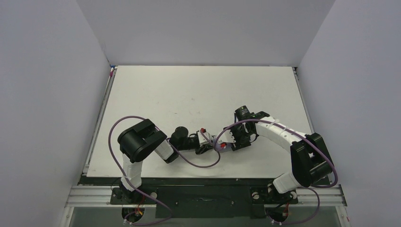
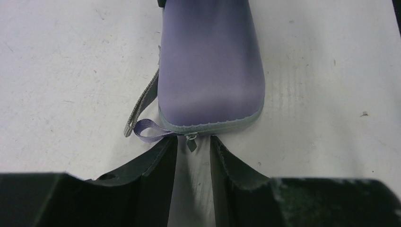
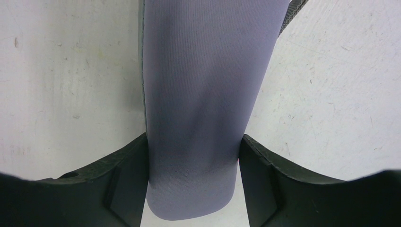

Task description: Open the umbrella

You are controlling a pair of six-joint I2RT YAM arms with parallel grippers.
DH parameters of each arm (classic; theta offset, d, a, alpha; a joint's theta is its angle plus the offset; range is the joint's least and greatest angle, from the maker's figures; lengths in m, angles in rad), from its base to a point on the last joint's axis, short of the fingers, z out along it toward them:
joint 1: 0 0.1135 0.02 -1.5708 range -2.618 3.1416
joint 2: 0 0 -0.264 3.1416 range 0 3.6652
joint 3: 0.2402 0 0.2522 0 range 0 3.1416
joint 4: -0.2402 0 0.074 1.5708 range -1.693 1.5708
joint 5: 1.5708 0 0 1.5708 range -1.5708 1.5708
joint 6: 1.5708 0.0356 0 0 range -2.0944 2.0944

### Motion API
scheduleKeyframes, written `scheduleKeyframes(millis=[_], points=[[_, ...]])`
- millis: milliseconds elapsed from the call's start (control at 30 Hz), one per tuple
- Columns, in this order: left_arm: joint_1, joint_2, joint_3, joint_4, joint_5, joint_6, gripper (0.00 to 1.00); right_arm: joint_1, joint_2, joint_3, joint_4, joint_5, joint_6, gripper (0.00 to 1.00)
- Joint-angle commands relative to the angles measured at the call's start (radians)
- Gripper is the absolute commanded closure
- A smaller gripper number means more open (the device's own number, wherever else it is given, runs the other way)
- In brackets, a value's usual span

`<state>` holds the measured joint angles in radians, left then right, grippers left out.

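The white table [image 1: 198,90] carries everything, and both arms reach in over its near half and meet at the middle. The left arm [image 1: 142,142] comes from the left and the right arm [image 1: 283,135] from the right.

Between them a lavender hard case [image 2: 210,66] lies flat on the table. Its seam is closed all round the end that shows, so its contents are hidden. The umbrella itself cannot be seen, and I cannot tell whether it is inside.

The right gripper [image 3: 191,161] straddles one end of the case, with a finger pressed against each long side, clamping it. The left gripper [image 2: 194,146] sits at the opposite end, its fingers drawn near together with a narrow strip of table showing between them.

A grey strap [image 2: 142,101] hangs along the case's side. A small lavender loop [image 2: 149,130] lies by one fingertip. The tiny zip pull [image 2: 191,142] hangs at the mouth of that gap, and no pinch on it shows
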<state>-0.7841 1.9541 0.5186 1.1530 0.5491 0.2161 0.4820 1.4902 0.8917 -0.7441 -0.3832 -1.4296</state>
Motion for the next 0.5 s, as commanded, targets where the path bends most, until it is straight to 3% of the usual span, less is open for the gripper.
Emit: scheduleKeyframes(millis=[0, 200, 467], points=[[-0.006, 0.017, 0.026, 0.076, 0.009, -0.009, 0.75, 0.018, 0.009, -0.001, -0.062, -0.047, 0.015, 0.66], [-0.012, -0.007, 0.012, 0.058, 0.016, -0.006, 1.0, 0.018, 0.021, 0.001, -0.045, -0.046, 0.066, 0.7], [-0.053, -0.073, -0.063, 0.04, -0.021, 0.026, 1.0, 0.02, 0.058, 0.031, 0.063, 0.008, 0.296, 0.83]])
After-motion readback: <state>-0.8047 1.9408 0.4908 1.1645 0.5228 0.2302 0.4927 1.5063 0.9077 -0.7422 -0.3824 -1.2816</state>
